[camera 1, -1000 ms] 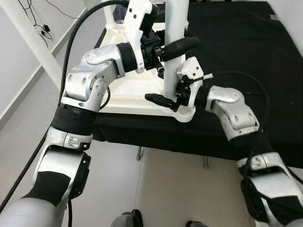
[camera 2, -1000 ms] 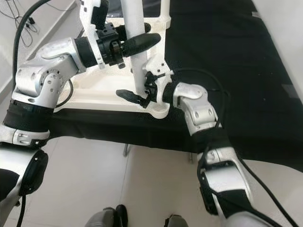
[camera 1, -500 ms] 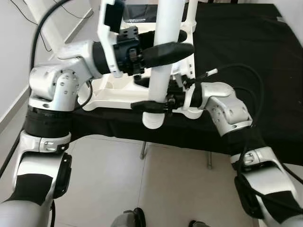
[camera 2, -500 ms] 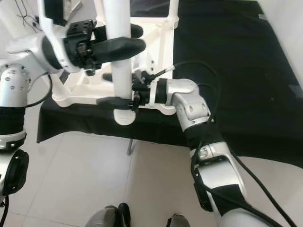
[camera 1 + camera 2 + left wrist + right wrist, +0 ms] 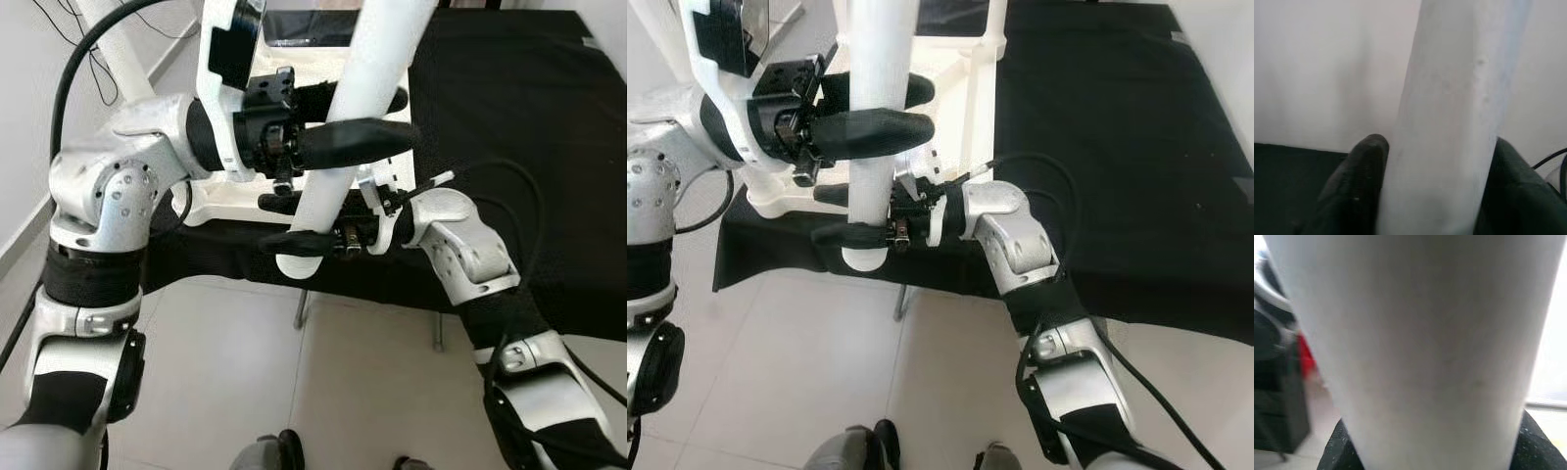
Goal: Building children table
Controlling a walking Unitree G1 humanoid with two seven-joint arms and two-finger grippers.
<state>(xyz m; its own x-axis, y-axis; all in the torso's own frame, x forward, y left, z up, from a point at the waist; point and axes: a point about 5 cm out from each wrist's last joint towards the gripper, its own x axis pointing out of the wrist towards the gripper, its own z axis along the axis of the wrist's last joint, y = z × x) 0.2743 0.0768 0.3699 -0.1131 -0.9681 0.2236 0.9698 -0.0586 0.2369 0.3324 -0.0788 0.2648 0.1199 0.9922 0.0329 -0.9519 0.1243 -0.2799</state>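
Note:
Both grippers hold a thick white table leg (image 5: 372, 69) in front of me, over the near edge of the black-covered table (image 5: 509, 117). The leg tilts, its top leaning away to the right and its round lower end (image 5: 294, 264) hanging free above the floor. My left gripper (image 5: 387, 117) is shut on its middle; the left wrist view has the leg (image 5: 1449, 122) between two black fingers (image 5: 1359, 181). Lower down, my right gripper (image 5: 279, 222) is shut near the end, with the leg (image 5: 1415, 342) close up. The upturned white tabletop (image 5: 774, 196) lies behind.
Another white leg (image 5: 985, 39) stands on the far part of the tabletop. Metal table legs (image 5: 299, 308) reach down to the tiled floor (image 5: 225, 372). A white post (image 5: 108, 39) and cables are at the far left. My feet (image 5: 274, 450) are below.
The leg has come off the tabletop's near corner toward me and now tilts. Both grippers moved with it, the right one closing around its lower end. The view has also shifted.

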